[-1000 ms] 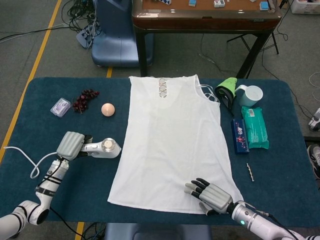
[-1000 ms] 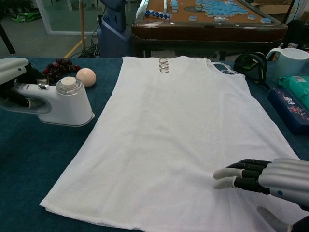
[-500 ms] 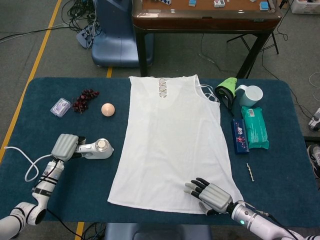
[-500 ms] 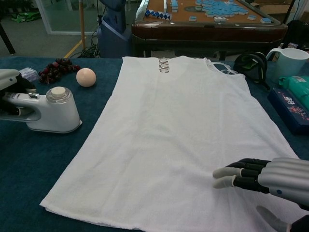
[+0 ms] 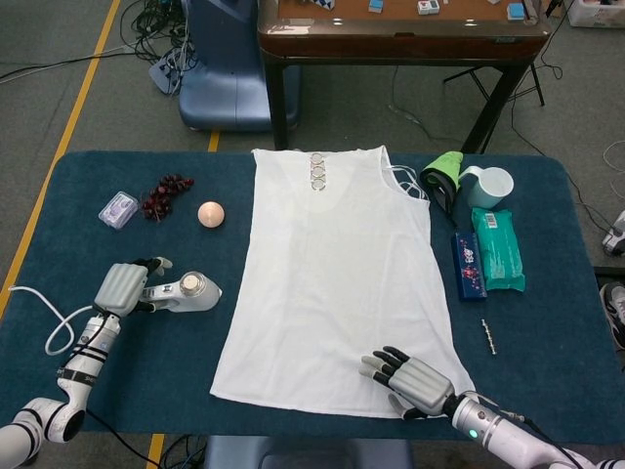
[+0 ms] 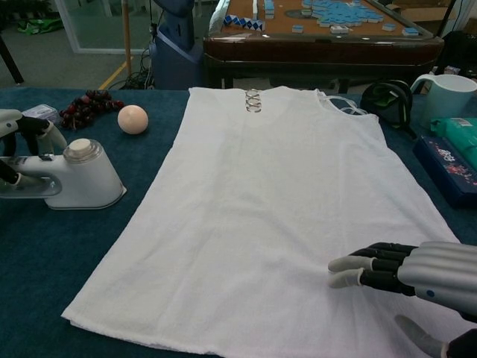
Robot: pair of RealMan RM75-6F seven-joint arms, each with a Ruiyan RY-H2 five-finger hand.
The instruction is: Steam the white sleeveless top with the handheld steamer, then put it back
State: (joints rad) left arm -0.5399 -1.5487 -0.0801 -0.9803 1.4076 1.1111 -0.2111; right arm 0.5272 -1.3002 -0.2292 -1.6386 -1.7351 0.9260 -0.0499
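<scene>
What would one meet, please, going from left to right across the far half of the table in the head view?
Small clear box → dark grape bunch → peach-coloured ball → white sleeveless top → green-and-black item → pale mug.

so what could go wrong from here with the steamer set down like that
The left hand has its fingers opening around the handheld steamer; pulling away carelessly could tip it toward the white sleeveless top. Its white cord trails off the table edge and could snag the arm. The right hand resting on the hem could drag and wrinkle the fabric.
</scene>
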